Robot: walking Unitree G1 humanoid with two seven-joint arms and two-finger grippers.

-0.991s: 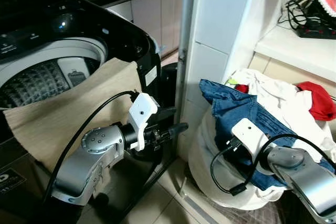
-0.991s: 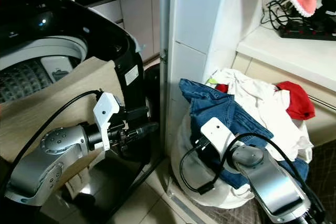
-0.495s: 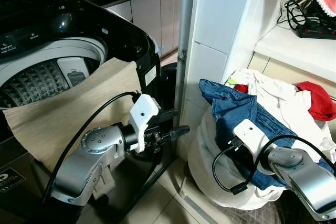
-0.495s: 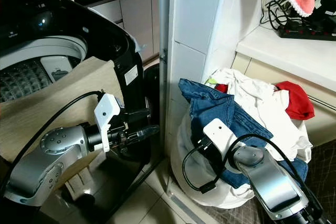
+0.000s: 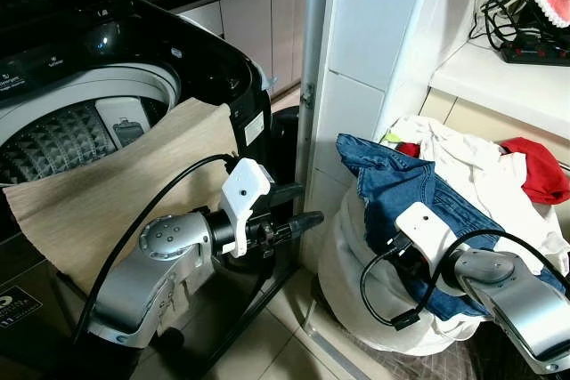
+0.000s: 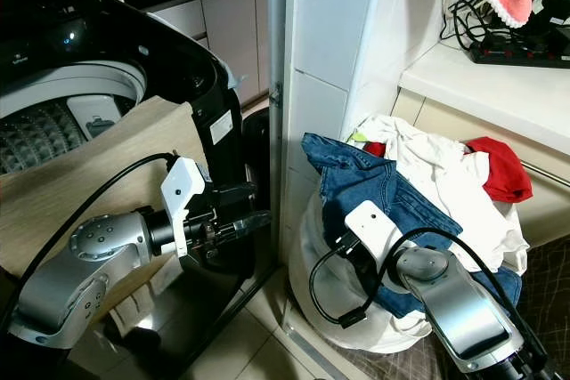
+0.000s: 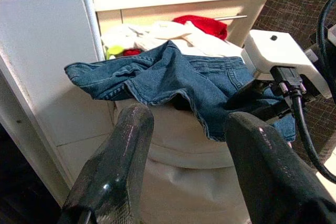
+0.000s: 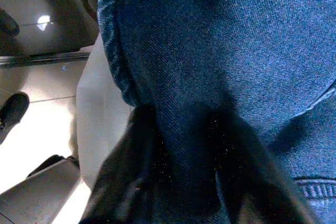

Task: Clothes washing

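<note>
Early stage, judging by the load. Right gripper point(image 8: 178, 145) digging into blue jeans point(image 5: 419, 193), fingers point(image 8: 131, 156) pinching a denim fold between them; jeans lying on top of the white laundry bag point(image 5: 356, 282). Left gripper point(image 7: 184, 129) hanging empty, fingers apart, pointing across at the jeans, well short of them. Beige cloth point(image 5: 107, 193) draping over the washer point(image 5: 116, 86) rim behind the left gripper. Remaining: jeans, white garment point(image 5: 481, 166) and red item point(image 5: 539, 171) beyond the right gripper, all waiting for the drum.

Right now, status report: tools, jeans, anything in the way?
Left tool open, empty, beside washer. Right tool buried in jeans atop laundry bag; grip unclear. Nothing blocking.
</note>
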